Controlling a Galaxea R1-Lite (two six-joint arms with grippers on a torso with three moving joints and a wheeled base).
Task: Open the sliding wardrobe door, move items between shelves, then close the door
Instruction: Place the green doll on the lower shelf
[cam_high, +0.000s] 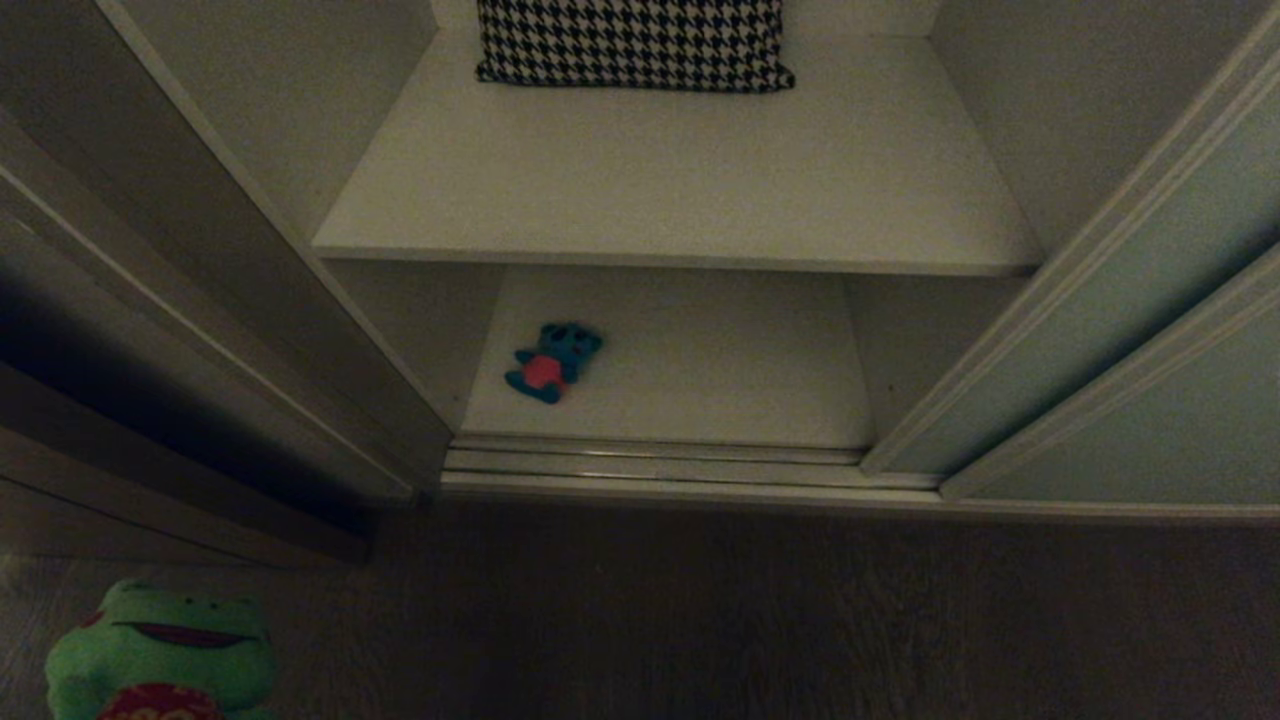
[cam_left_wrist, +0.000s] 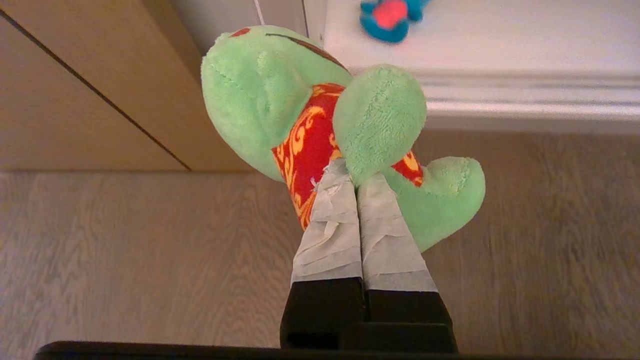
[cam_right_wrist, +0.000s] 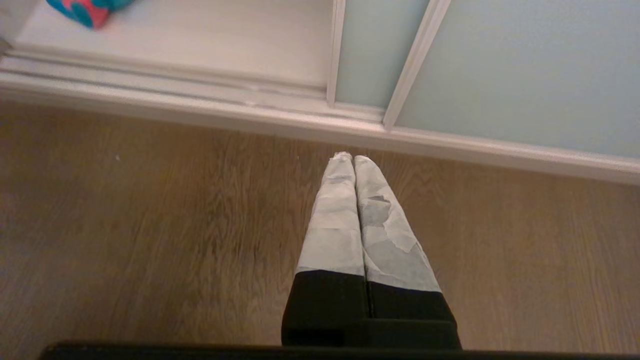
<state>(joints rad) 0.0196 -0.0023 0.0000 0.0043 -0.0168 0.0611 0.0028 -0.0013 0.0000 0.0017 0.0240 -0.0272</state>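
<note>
- Left gripper (cam_left_wrist: 356, 182): fingers pinched tight on the green frog (cam_left_wrist: 280, 95), at 7 o'clock over the floor (cam_high: 750, 620).
- Right gripper (cam_right_wrist: 353, 159): fingers pressed together, empty.
- Blue toy (cam_high: 553, 361) lies on the bottom shelf (cam_high: 700, 380); sliding wardrobe door (cam_high: 1150, 300) open at 3 o'clock.

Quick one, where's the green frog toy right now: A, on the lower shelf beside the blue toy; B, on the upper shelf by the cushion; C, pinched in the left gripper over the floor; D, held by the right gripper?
C: the left gripper is shut on the green frog above the wooden floor, while only the blue toy lies on the lower shelf.
</note>
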